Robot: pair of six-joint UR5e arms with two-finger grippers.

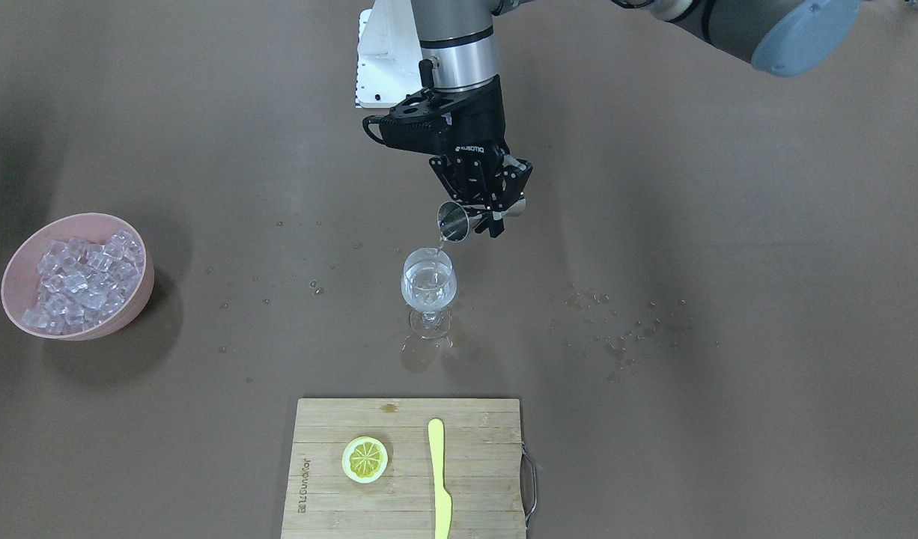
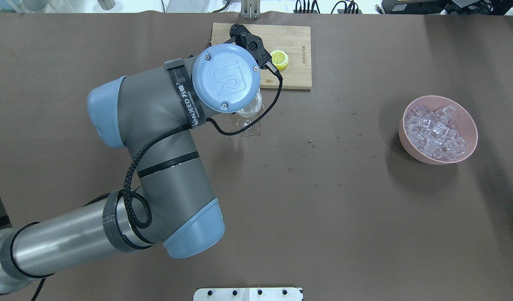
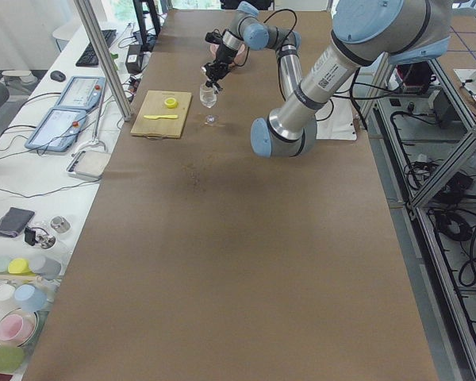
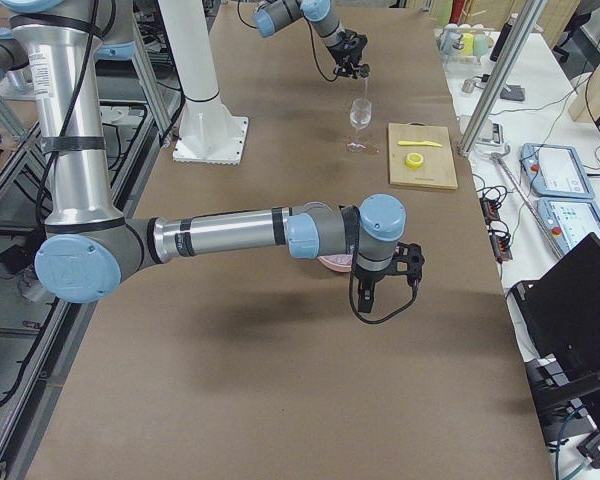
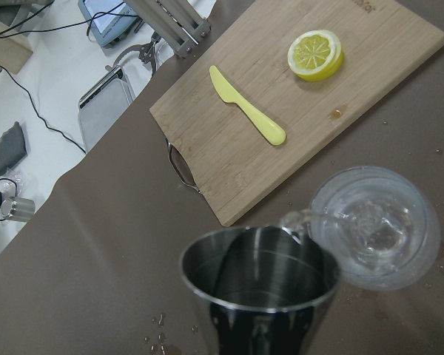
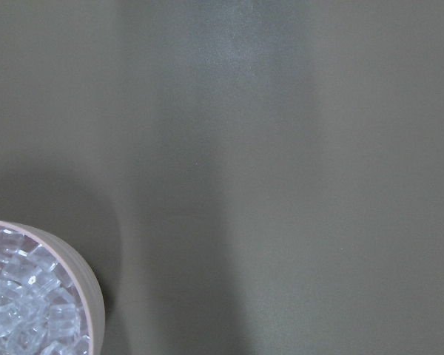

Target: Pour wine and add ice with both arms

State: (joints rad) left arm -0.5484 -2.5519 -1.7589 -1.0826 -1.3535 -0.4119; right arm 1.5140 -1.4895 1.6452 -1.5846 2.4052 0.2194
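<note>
My left gripper [image 1: 494, 210] is shut on a small metal jigger [image 1: 457, 220], tilted over a stemmed wine glass [image 1: 429, 281]. A thin stream of clear wine [image 1: 439, 247] runs from the jigger's lip into the glass, which holds some clear liquid. The left wrist view shows the jigger [image 5: 259, 285] and the glass [image 5: 377, 225] below it. The ice [image 1: 81, 281] fills a pink bowl [image 1: 17, 258] far to the side. My right gripper [image 4: 385, 288] hangs beside that bowl; it is open. The right wrist view shows the ice [image 6: 18, 303], no fingers.
A wooden cutting board [image 1: 481, 449] holds a yellow lemon slice [image 1: 365, 459] and a yellow knife [image 1: 439, 479], just past the glass. Water droplets [image 1: 624, 340] dot the brown table. The white base block [image 1: 380, 60] sits behind the left gripper.
</note>
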